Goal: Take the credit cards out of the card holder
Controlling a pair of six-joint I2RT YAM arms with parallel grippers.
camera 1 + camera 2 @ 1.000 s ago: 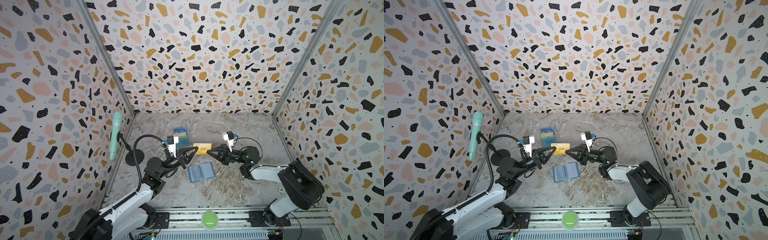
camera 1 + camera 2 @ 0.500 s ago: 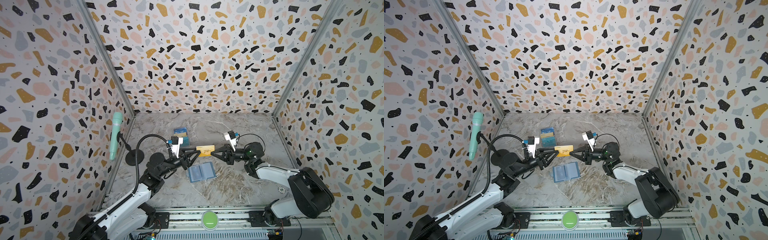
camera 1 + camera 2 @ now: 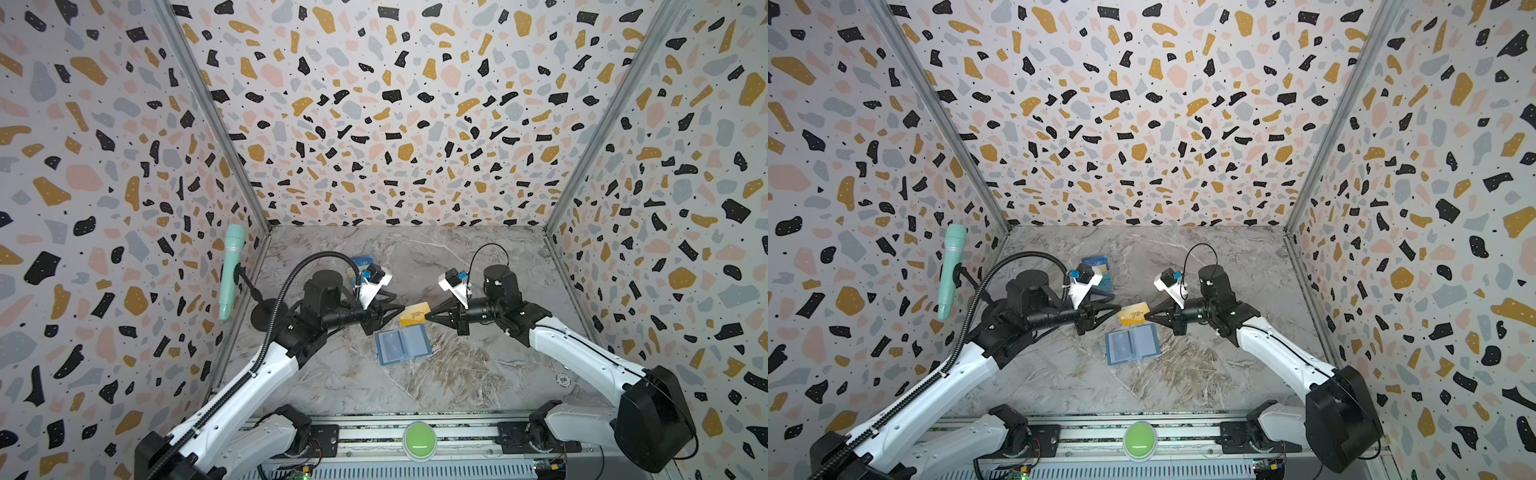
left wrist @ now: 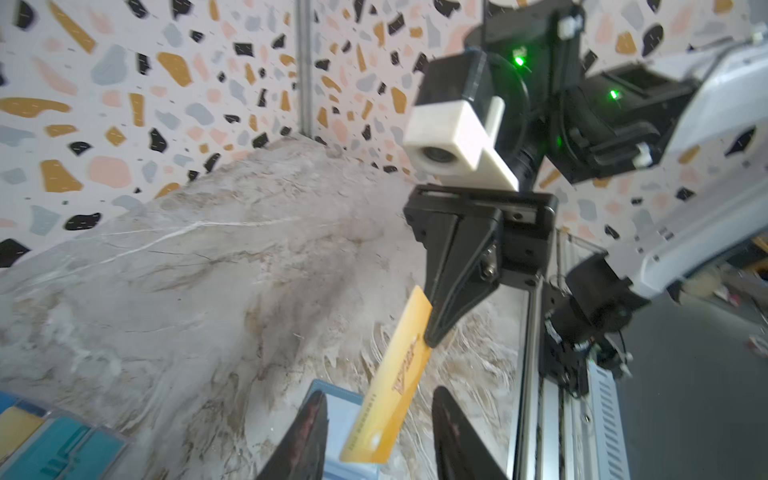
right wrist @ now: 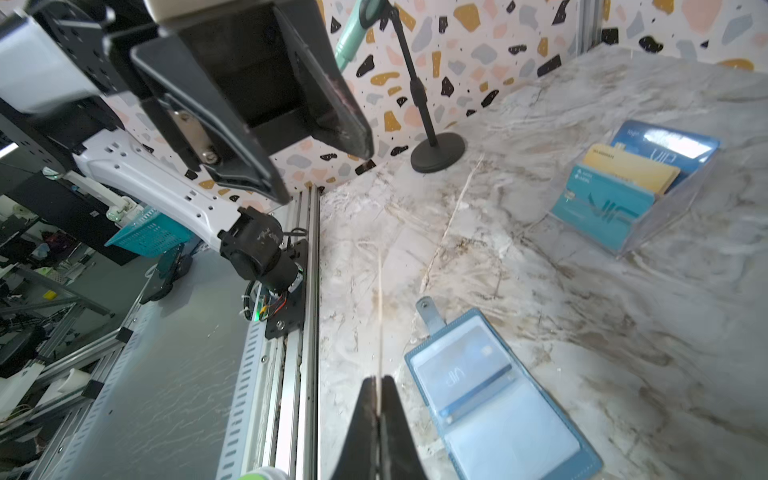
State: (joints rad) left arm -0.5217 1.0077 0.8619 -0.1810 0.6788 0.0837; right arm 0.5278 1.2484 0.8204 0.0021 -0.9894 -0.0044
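The right end effector [image 3: 429, 316] is pinching one end of the golden-yellow credit card [image 3: 413, 314], holding it clear of the bench [image 3: 415, 386]. The left end effector [image 4: 380, 392] is standing open (fingers flanking the card's other end, not touching). The card holder [image 3: 402, 344] is lying open just below, a blue card [image 5: 461, 374] sitting inside.

The marble table [image 3: 415, 386] carries an open blue card holder [image 3: 402, 344] lying flat near its middle, a clear plastic rack [image 5: 648, 195] toward the far edge, a black stand base [image 3: 266, 314] at the left edge, and a small disc [image 3: 563, 379] near the right edge.
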